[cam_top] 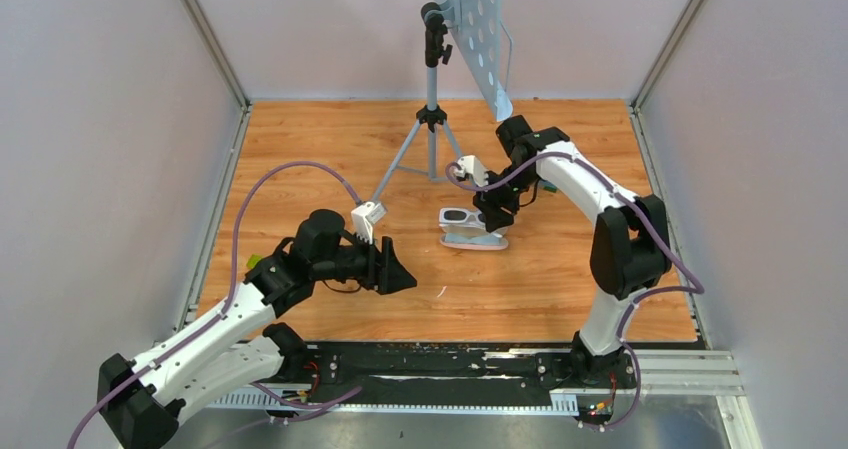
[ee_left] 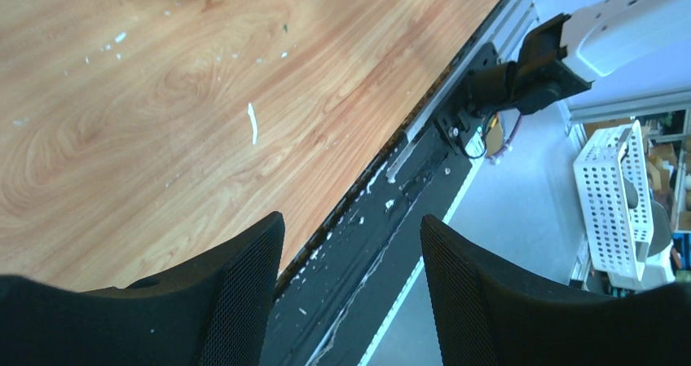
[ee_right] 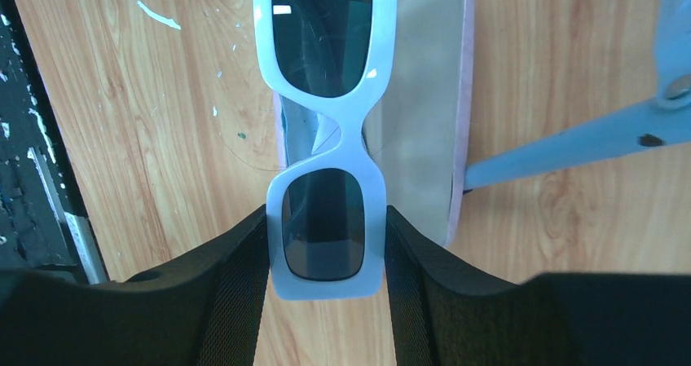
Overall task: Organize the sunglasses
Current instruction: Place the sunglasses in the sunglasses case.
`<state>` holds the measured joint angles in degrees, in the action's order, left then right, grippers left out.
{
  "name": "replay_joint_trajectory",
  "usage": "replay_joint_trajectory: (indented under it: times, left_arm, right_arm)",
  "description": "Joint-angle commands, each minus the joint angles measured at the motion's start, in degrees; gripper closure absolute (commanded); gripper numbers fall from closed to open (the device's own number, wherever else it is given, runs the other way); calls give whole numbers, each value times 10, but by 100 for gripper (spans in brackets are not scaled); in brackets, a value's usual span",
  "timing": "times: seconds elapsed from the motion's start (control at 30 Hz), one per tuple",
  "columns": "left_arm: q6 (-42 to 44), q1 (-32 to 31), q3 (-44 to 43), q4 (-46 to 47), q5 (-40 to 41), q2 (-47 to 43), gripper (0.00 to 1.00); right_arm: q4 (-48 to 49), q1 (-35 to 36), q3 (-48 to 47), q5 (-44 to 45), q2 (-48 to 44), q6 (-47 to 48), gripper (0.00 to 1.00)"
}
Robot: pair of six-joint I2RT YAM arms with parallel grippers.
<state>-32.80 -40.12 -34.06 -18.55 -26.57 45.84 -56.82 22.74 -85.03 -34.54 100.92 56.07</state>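
The sunglasses (ee_right: 326, 97), with a white frame and dark lenses, are gripped at one lens end by my right gripper (ee_right: 326, 244), which is shut on them. They hang just above the pale pink case (ee_right: 464, 97), whose top shows a flat blue-grey cloth (ee_right: 415, 97). In the top view the sunglasses (cam_top: 458, 215) sit over the case (cam_top: 478, 240) at mid-table, with the right gripper (cam_top: 490, 212) beside them. My left gripper (cam_top: 398, 274) is open and empty, left of the case and well above the wood; it also shows in the left wrist view (ee_left: 352, 235).
A tripod (cam_top: 430, 119) stands at the back centre with a perforated panel (cam_top: 470, 19) above it; one tripod leg (ee_right: 570, 142) passes close to the case. The black table edge rail (ee_left: 391, 211) and a white basket (ee_left: 619, 203) lie off the near side.
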Motion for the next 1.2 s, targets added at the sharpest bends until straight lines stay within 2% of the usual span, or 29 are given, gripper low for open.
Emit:
replay_joint_trajectory:
  times: [0.0, 0.5, 1.17]
  left_arm:
    - [-8, 6, -2, 37, 20, -11, 34]
    - [-3, 6, 3, 48, 7, 12, 35]
    - [-9, 6, 32, 76, 5, 14, 35]
  right_arm:
    - [-22, -15, -14, -47, 34, -14, 81]
    - [-21, -32, -17, -45, 95, -11, 83]
    - [-22, -36, 44, -57, 76, 29, 85]
